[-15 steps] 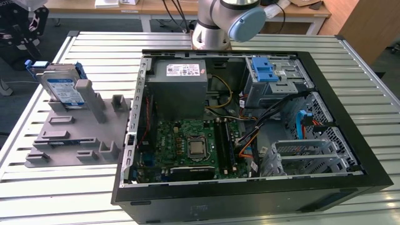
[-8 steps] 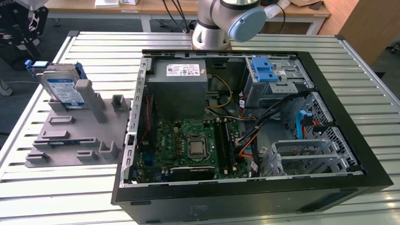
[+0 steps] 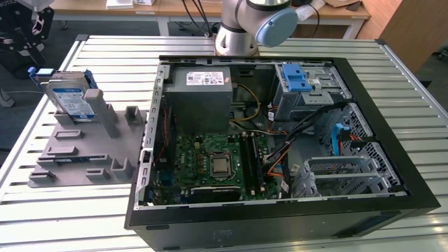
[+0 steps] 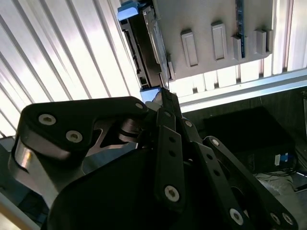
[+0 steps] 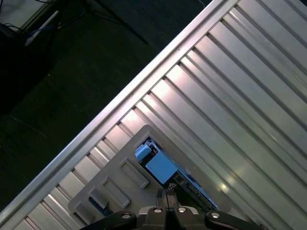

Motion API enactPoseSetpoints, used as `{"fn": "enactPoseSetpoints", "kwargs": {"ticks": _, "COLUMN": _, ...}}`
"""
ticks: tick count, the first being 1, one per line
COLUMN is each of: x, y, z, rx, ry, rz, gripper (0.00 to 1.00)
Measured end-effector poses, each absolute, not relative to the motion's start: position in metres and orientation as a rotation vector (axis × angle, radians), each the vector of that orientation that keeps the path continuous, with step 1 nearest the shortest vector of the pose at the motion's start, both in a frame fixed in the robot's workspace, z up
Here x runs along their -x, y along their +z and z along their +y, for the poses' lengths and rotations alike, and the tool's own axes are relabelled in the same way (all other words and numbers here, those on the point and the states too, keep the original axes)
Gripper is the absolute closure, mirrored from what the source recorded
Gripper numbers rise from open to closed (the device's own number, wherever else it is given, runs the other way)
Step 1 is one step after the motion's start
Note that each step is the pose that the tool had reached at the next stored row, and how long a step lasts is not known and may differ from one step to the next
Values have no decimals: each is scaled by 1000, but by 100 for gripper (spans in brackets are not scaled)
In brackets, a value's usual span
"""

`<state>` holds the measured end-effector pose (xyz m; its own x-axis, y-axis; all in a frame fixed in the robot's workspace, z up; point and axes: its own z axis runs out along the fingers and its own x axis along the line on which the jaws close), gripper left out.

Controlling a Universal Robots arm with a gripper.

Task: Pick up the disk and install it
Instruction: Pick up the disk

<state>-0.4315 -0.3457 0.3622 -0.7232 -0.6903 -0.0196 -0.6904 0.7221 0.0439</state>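
Exterior view, disk (image 3: 73, 102) upright in grey holder (image 3: 77, 152), computer case (image 3: 280, 227) beside holder, tool (image 5: 166, 193) pressed together above holder in first wrist view

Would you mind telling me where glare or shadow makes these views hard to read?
In the second wrist view, the table slats blow out white and the tool is near-black; in the first wrist view, glare streaks the slats and the floor is dark; the exterior view has glare whitening the slats at left, the computer case interior readable.
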Motion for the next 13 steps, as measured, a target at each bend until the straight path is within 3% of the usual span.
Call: {"fn": "enactPoseSetpoints", "kwargs": {"ticks": 13, "x": 432, "y": 362, "z": -346, "rx": 1221, "ry": 76, "rz": 2892, "gripper": 89}}
